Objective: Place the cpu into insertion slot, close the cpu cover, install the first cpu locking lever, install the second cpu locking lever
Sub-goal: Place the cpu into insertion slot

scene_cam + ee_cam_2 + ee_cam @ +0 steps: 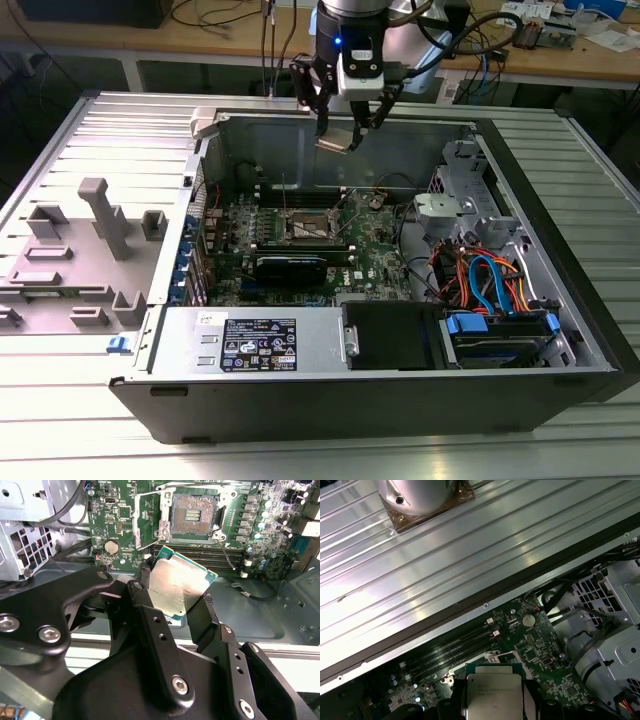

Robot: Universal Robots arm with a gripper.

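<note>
The black two-fingered pincer is clenched on the small flat square chip with a dull silver-grey metal top, the cpu; in the second wrist view its fingers press on two opposite edges of the cpu, which hangs tilted between them, green underside edge showing; the first wrist view shows the same grasp from above the chip.

The load hangs in the air above the open black-and-grey computer case, touching nothing; the green motherboard lies below the pincer; the square insertion slot with its tan-gold contact field and dark rim sits lower than the pincer and well apart from it, bare, with no chip in it; the thin grey-metal cpu cover appears swung up just beside the slot, though its exact pose is hard to make out.

By my reading the first step, placing the cpu, is in hand and no other is done; it calls for levelling the tilted chip, squaring its edges to the slot rim, and a gentle seating, since a skewed drop could harm the contacts.
</note>
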